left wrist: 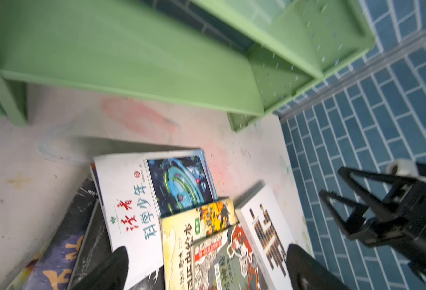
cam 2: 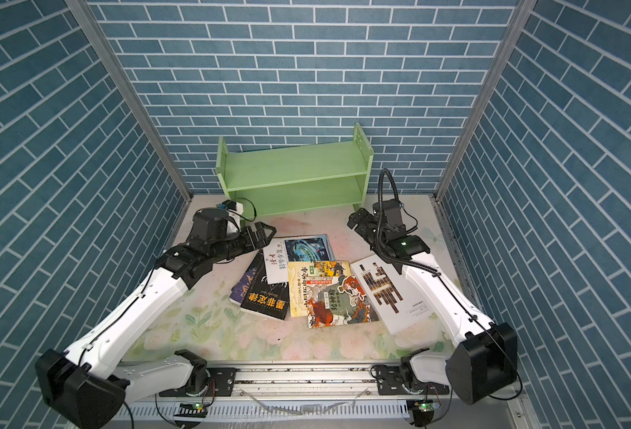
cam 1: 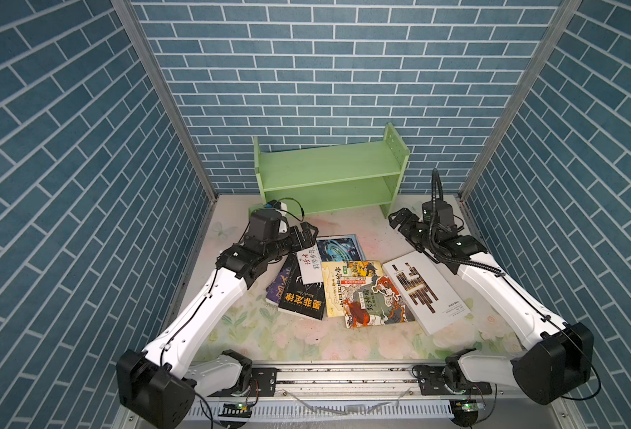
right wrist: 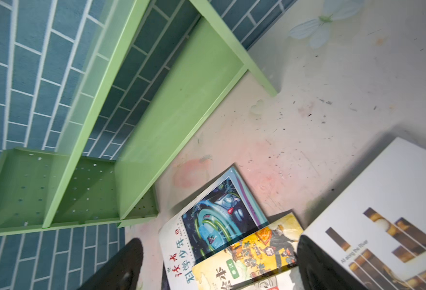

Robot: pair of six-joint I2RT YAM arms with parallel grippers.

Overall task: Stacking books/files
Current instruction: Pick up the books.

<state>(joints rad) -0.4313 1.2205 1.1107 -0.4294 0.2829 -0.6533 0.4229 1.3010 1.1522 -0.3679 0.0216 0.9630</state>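
Note:
Several books lie in a loose overlapping spread mid-table: a white-blue one (cam 1: 338,254), a yellow illustrated one (cam 1: 340,288), a red-green beast cover (cam 1: 377,304) on top of it, a large white one with dark bars (cam 1: 427,291), a black one with orange characters (cam 1: 301,297) and a purple one (cam 1: 276,284) beneath it. My left gripper (cam 1: 306,234) hovers open by the white-blue book's far left corner, empty; in its wrist view the fingers (left wrist: 119,258) straddle the spread. My right gripper (cam 1: 399,219) is open and empty, beyond the large white book (right wrist: 382,213).
A light green two-tier shelf (cam 1: 329,171) stands against the back wall, both tiers bare. Blue brick walls close in on three sides. Bare floral tabletop (cam 1: 343,226) lies between the shelf and the books, and more at the front (cam 1: 306,341).

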